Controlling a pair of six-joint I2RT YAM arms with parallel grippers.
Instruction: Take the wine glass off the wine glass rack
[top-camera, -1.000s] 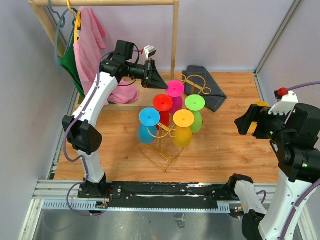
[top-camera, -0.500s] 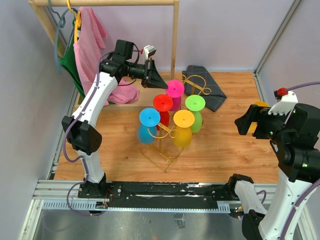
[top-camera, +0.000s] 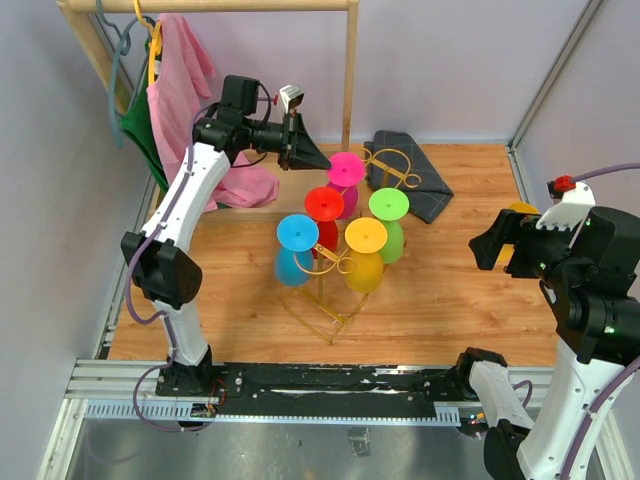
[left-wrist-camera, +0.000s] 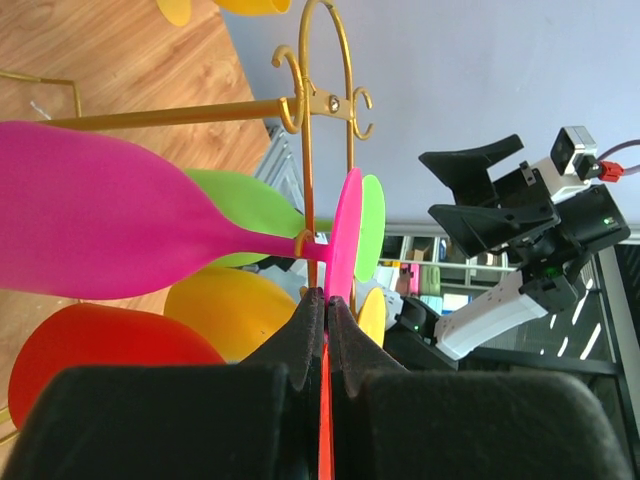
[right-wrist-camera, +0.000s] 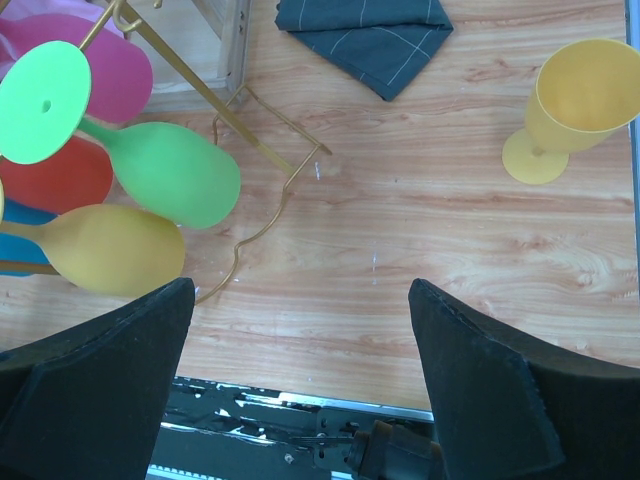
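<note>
Left gripper (top-camera: 321, 160) shut, pinching the 9 o'clock edge of the pink wine glass (top-camera: 347, 168) foot. Left wrist view: fingertips (left-wrist-camera: 303, 325) pressed together on that thin disc.

Pink wine glass hanging bowl-down on the far side of the wine glass rack (left-wrist-camera: 150, 114), stem seated in a curled hook, not yet off. Rack standing mid-surface (top-camera: 450, 290).

Crowding around the grip:
- red glass (top-camera: 325, 205) foot just beside the pink foot at 7 o'clock
- green glass (top-camera: 389, 204) at 4 o'clock
- yellow glass (top-camera: 366, 236) at 6 o'clock and blue glass (top-camera: 297, 233) at 7 o'clock, both nearer the arm bases
- gold scroll hooks at 3 o'clock of the pink foot

Wooden clothes rack (top-camera: 350, 80) post close behind at 12 o'clock. Pink cloth (top-camera: 185, 90) hanging at 9 o'clock, beside the left arm. Dark folded cloth (top-camera: 415, 185) lying at 2 o'clock of the rack.

Right gripper (top-camera: 492, 245) wide open, holding nothing, well apart at 3 o'clock. Loose yellow goblet (right-wrist-camera: 575, 100) upright on the surface near it.
</note>
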